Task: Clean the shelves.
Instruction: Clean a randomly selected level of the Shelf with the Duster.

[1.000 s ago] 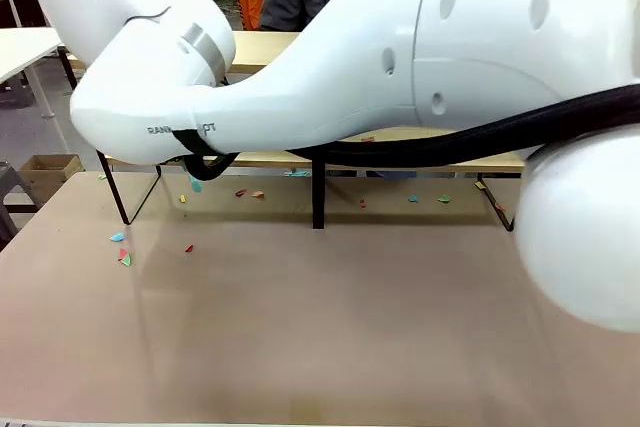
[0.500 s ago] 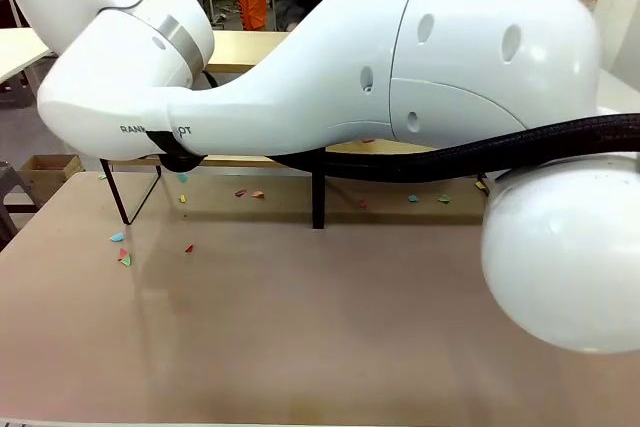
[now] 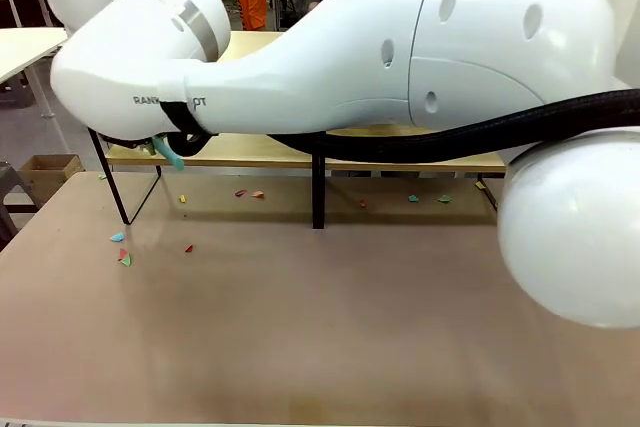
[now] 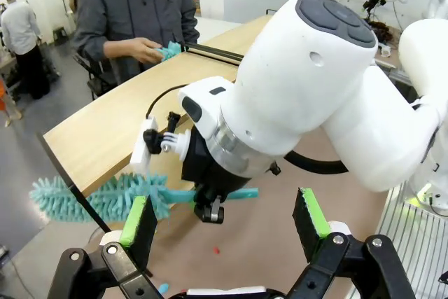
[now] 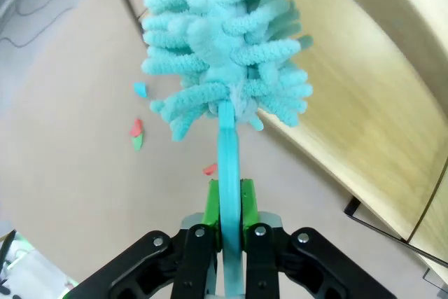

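At table's far side: shelves (image 3: pixel 250 153), black frame + light-wood boards, running 9 to 3 o'clock across front view. R arm (image 3: pixel 420 57) lies in front and covers most of upper tier.
R arm: reaches from 3 o'clock over to 9 o'clock, wrist at shelves' left end. Black cable (image 3: pixel 470 139) slung under it.
R gripper (image 5: pixel 229 197): clamped on handle of teal duster (image 5: pixel 224 54). Green pads (image 5: pixel 211 199) press handle from both sides.
Duster: fluffy head at 12 o'clock in R wrist view, just beside board edge at 2 o'clock. Contact w/ board: cannot tell. L wrist view puts head at 8 o'clock, off shelves' end corner, lower than top board, by black end leg.
L gripper (image 4: pixel 224 218): jaws spread wide, nothing between. Hangs apart from shelves, above tabletop, facing R wrist.
Tabletop (image 3: pixel 300 327): brown. Coloured paper scraps (image 3: pixel 121 249) at 9 o'clock near frame leg, more scattered under lower tier, approx 10 to 2 o'clock.
Person (image 4: pixel 133 5): at 11 o'clock in L wrist view, grey jacket, standing beyond shelves.
Person's hand (image 4: pixel 143 50): holds a second teal fluffy item (image 4: pixel 170 50) at top board's far edge.
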`<state>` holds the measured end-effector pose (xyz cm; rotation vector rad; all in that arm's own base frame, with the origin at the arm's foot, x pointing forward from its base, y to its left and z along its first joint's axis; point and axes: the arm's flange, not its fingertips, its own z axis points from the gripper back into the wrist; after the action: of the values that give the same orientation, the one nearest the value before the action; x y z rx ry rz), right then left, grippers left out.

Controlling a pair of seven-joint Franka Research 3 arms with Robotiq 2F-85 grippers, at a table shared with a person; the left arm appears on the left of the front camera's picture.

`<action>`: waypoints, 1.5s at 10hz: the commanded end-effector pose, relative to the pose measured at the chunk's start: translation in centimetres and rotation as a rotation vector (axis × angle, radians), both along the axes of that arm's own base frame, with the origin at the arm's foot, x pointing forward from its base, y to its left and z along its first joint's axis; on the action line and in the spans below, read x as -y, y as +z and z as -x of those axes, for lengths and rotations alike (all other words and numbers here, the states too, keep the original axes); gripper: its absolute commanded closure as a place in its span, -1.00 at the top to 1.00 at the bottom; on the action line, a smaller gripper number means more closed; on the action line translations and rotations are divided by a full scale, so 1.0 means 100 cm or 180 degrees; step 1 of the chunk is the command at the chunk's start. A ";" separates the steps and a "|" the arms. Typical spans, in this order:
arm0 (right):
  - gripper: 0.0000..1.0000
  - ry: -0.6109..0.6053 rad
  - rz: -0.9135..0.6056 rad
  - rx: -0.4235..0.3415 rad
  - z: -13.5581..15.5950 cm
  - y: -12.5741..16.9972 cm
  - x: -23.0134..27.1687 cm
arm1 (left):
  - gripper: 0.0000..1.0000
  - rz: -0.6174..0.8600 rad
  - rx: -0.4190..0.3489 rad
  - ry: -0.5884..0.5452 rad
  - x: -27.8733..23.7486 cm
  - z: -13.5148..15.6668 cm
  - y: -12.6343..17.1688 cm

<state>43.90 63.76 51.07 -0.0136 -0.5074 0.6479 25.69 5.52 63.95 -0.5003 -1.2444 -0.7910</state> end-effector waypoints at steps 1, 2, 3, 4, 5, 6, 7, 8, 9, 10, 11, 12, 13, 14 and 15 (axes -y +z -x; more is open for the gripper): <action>-0.75 -0.0333 0.0058 0.0192 0.009 0.001 0.028 | 1.00 0.0004 0.0003 -0.0019 0.000 -0.001 -0.001; -0.75 -0.0533 0.0203 0.0249 0.007 0.004 0.039 | 1.00 0.0004 0.0003 -0.0019 0.000 -0.001 -0.001; -0.75 -0.0617 0.0178 0.0296 0.005 0.007 0.047 | 1.00 0.0004 0.0003 -0.0019 0.000 -0.001 -0.001; -0.75 -0.0768 0.0176 0.0304 0.002 0.008 0.054 | 1.00 0.0004 0.0003 -0.0019 0.000 -0.001 -0.001; -0.75 -0.0902 0.0265 0.0317 0.000 0.009 0.062 | 1.00 0.0004 0.0003 -0.0019 0.000 -0.001 -0.001; -0.75 -0.0953 0.0360 0.0264 -0.002 0.010 0.067 | 1.00 0.0004 0.0003 -0.0019 0.000 -0.001 -0.001; -0.75 -0.0952 0.0437 0.0237 -0.006 0.005 0.066 | 1.00 0.0004 0.0003 -0.0019 0.000 -0.001 -0.001; -0.75 -0.0905 0.0458 0.0228 -0.009 -0.002 0.060 | 1.00 0.0004 0.0003 -0.0019 0.000 -0.001 -0.001; -0.75 -0.0872 0.0437 0.0232 -0.013 -0.008 0.051 | 1.00 0.0004 0.0003 -0.0019 0.000 -0.001 -0.001; -0.75 -0.0842 0.0466 0.0208 -0.019 -0.015 0.042 | 1.00 0.0004 0.0003 -0.0019 0.000 -0.001 -0.001; -0.75 -0.0821 0.0491 0.0210 -0.024 -0.022 0.032 | 1.00 0.0004 0.0003 -0.0019 0.000 -0.001 -0.001; -0.75 -0.0775 0.0506 0.0214 -0.028 -0.025 0.021 | 1.00 0.0004 0.0003 -0.0019 0.000 -0.001 -0.001; -0.75 -0.0723 0.0502 0.0264 -0.028 -0.024 0.012 | 1.00 0.0004 0.0003 -0.0019 0.000 -0.001 -0.001; -0.75 -0.0650 0.0492 0.0302 -0.029 -0.023 0.003 | 1.00 0.0004 0.0003 -0.0019 0.000 -0.001 -0.001; -0.75 -0.0542 0.0462 0.0361 -0.027 -0.020 -0.004 | 1.00 0.0004 0.0003 -0.0019 0.000 -0.001 -0.001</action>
<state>45.42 62.08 47.45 -0.2129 -0.5159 0.4787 25.68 5.52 63.95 -0.5004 -1.2446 -0.7910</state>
